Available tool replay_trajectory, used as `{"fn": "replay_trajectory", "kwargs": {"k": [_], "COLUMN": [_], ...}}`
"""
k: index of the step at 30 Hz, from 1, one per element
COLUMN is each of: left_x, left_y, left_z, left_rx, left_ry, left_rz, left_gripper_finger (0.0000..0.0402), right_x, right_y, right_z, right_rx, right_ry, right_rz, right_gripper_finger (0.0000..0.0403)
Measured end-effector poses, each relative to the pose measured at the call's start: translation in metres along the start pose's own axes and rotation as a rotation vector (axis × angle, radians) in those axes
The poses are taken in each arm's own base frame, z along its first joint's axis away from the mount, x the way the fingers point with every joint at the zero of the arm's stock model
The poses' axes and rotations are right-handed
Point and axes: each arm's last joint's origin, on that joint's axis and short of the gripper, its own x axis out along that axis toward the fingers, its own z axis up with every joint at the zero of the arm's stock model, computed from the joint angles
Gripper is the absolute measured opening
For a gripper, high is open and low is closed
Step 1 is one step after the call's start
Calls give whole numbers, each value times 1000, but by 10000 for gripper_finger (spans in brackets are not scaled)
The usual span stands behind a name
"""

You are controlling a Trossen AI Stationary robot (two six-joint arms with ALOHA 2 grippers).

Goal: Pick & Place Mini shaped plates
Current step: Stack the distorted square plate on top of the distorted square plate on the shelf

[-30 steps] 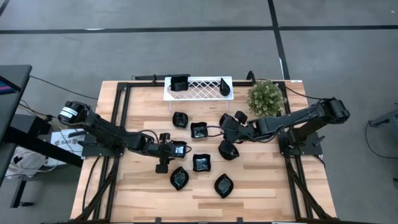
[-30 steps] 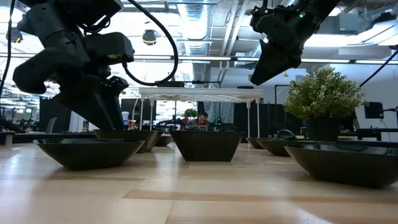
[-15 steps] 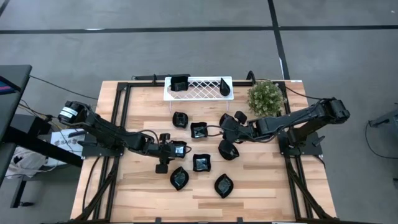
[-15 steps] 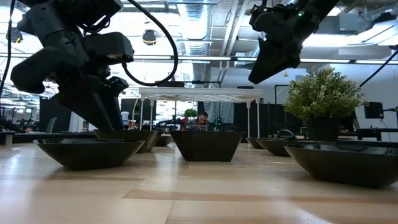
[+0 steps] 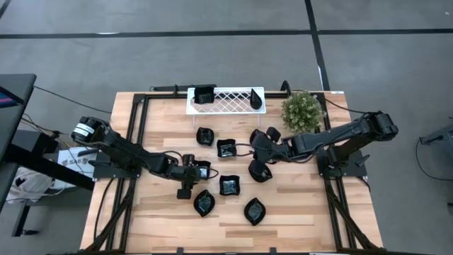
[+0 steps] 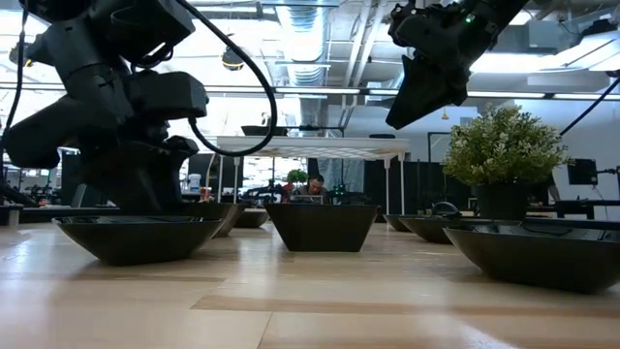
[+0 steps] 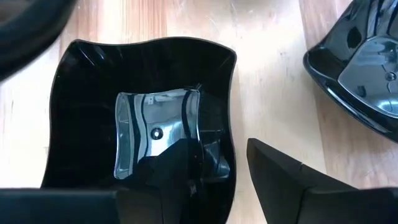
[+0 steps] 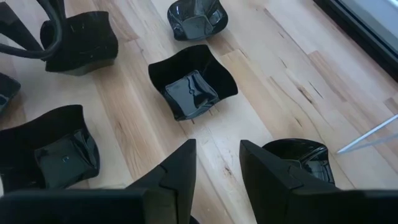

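Note:
Several mini shaped plates, small glossy black dishes, rest on their bases on the wooden table [image 5: 156, 212]. My left gripper [image 5: 199, 171] is low over a square plate [image 7: 87, 118] at the table's middle left. It is open, with one finger [image 7: 180, 168] down inside the bowl and the other [image 7: 292, 180] outside, over bare wood. My right gripper [image 5: 257, 144] hangs open, well above the table, over another square plate [image 8: 193, 90] and a rounder one [image 8: 297, 163]. My left gripper straddles the square plate's side wall [image 7: 229, 134], slanting down from above, one finger inside and one outside. I cannot tell whether either finger touches the wall. The plate sits flat on the table.
A white lattice tray [image 5: 226, 101] at the far edge carries two black plates [image 5: 204, 94]. A potted plant [image 5: 303, 111] stands at the far right. More plates lie near the front [image 5: 204, 203], [image 5: 255, 211]. Black frame rails [image 5: 138, 120] run along the table's sides.
My left gripper has sunk a little onto the square plate, so its fingers now stand on either side of the plate's wall.

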Motion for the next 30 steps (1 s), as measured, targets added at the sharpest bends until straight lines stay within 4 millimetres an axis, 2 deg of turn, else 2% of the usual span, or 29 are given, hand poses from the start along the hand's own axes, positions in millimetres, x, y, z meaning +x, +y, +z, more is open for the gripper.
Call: {"fn": "replay_trajectory", "kwargs": {"k": [18,30], "left_x": [-1,-1], "left_y": [0,-1], "left_z": [1,1], "left_rx": [-47,-100], "left_ry": [-8,-11], "left_rz": [-1,-4], "left_gripper_finger": [162,77], "right_x": [0,0], "right_y": [1,1], "right_z": [2,2], "right_rx": [9,25], "right_ry": [-14,-15], "right_rz": [7,8], "right_gripper_finger": [118,118]}}
